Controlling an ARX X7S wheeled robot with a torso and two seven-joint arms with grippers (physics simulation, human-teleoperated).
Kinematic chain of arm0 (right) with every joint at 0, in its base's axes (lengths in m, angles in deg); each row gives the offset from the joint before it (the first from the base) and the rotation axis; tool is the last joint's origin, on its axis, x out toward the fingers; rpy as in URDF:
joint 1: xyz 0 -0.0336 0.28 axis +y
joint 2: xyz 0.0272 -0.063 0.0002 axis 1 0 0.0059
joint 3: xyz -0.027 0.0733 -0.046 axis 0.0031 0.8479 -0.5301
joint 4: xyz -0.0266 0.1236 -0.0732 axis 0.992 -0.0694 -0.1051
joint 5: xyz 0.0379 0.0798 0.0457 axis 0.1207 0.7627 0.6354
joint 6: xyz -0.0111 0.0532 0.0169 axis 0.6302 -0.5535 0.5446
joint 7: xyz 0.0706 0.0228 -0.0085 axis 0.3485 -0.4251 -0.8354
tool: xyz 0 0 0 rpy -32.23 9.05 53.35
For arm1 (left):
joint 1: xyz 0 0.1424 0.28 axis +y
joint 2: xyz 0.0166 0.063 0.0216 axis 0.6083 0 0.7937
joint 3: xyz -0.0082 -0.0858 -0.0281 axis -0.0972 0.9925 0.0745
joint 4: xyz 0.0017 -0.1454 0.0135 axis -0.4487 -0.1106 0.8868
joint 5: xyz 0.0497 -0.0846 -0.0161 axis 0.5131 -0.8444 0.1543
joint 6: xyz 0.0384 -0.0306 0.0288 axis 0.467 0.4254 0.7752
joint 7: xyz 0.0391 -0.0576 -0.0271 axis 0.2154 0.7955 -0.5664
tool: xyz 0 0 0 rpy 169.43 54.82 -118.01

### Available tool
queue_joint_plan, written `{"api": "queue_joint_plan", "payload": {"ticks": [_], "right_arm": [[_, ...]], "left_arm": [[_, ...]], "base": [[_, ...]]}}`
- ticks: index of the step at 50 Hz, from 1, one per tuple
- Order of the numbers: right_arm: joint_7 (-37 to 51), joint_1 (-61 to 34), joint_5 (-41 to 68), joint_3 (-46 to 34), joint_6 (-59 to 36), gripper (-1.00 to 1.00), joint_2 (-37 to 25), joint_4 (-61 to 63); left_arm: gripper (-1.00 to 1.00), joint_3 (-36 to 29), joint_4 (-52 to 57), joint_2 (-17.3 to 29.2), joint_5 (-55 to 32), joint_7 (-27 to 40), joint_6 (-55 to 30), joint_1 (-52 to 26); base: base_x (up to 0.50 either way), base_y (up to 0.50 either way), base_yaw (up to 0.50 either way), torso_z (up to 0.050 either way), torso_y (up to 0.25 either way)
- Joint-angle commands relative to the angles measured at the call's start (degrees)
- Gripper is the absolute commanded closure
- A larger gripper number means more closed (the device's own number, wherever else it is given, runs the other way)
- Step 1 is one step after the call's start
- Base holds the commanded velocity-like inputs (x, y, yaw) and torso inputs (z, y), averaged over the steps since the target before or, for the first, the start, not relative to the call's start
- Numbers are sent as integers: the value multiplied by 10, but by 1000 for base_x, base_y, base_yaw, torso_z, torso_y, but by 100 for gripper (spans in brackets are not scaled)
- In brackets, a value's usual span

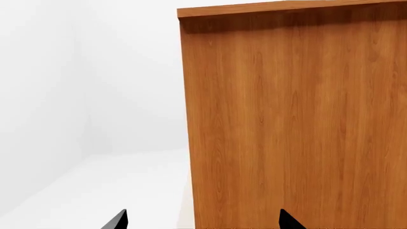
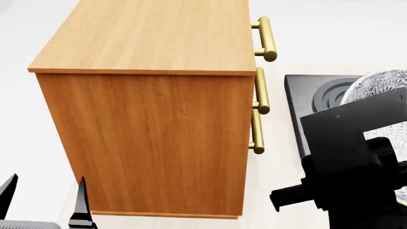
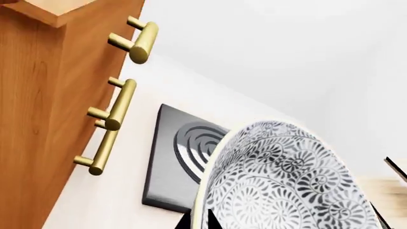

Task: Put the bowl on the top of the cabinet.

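White ceramic with a dense dark grey-blue leaf pattern, the bowl [image 3: 286,181] sits in the right gripper [image 3: 197,220], raised off the floor and tipped steeply onto its edge. In the right wrist view its round rim stands close to upright, the patterned inside faces the camera, and the dark fingertips [image 3: 210,219] clamp the rim at its lowest visible part, one on each side of the wall. In the head view only a curved slice of the bowl [image 2: 381,86] shows above the black right arm, which hides most of it.

The bowl is off to the front side of the cabinet [image 2: 152,133], apart from it and lower than its flat top [image 2: 152,33]. The cabinet is orange-brown wood grain, and three brass bar handles [image 3: 117,107] stick out from its front, towards the bowl. Beyond the bowl, on the pale floor, lies a dark grey square slab [image 3: 171,157] with raised concentric rings.

The left gripper [image 2: 45,200] hangs low beside the cabinet's plain side panel [image 1: 292,124]. Its two black fingertips [image 1: 289,220] are spread well apart with nothing between them, near the panel but not touching it.
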Motion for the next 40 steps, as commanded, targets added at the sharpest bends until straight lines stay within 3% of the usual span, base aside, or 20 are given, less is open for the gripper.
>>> {"api": "queue_joint_plan", "payload": {"ticks": [1,14,26,40], "right_arm": [[124,-188,135,-94,-5,100,0,-106],[200,-406,217,-204,9,100,65,-244],[193,-544,207,-235,30,100,115,-353],[78,-658,96,-294,26,100,177,-491]], "left_arm": [[-100,-3,-6,-1,0,1,2,-1],[-100,-3,-9,2,0,2,3,-3],[-100,-1,-5,5,-3,4,1,-2],[-100,4,12,13,-8,10,-8,0]], "base": [[0,0,0,0,0],[0,0,0,0,1],[0,0,0,0,0],[0,0,0,0,1]]}}
